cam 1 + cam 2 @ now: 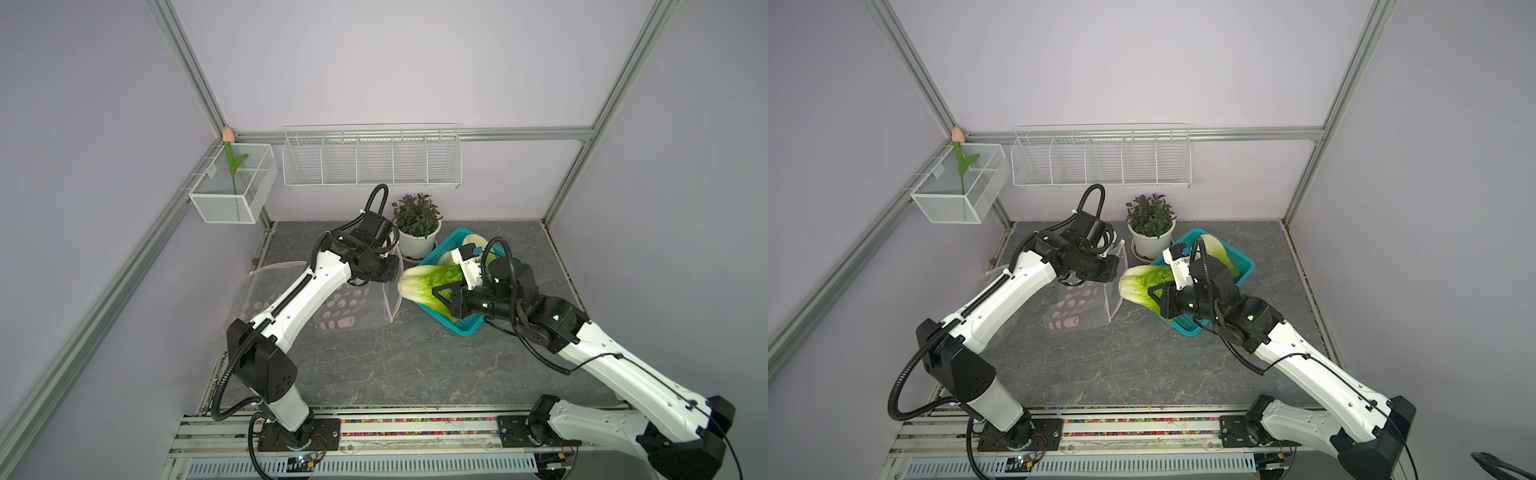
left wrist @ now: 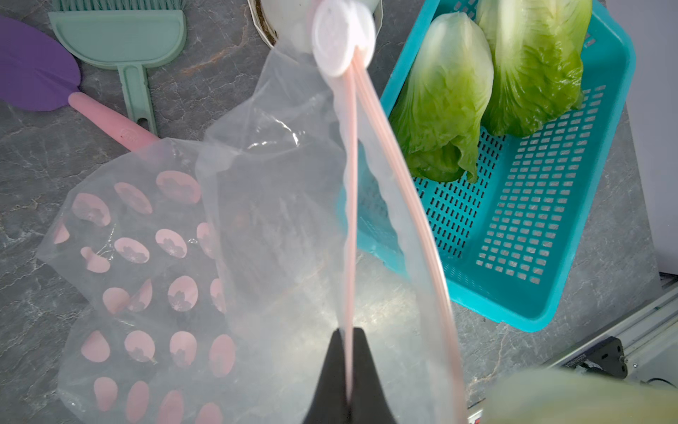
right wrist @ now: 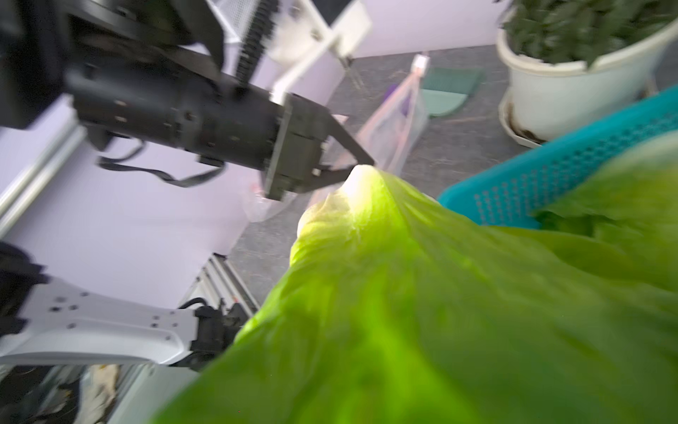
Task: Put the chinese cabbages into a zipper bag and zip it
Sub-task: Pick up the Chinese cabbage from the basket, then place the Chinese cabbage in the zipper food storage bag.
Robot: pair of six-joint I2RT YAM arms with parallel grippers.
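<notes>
Over the teal basket rim, right gripper clamps a chinese cabbage.

The right wrist view is smeared by motion; there the cabbage fills the space ahead of the right gripper and covers its fingers wholly. The frame edge cuts off the left gripper behind its tips; the pale blur beside it is probably that cabbage. In both top views the left arm hides part of the zipper bag under it.
</notes>
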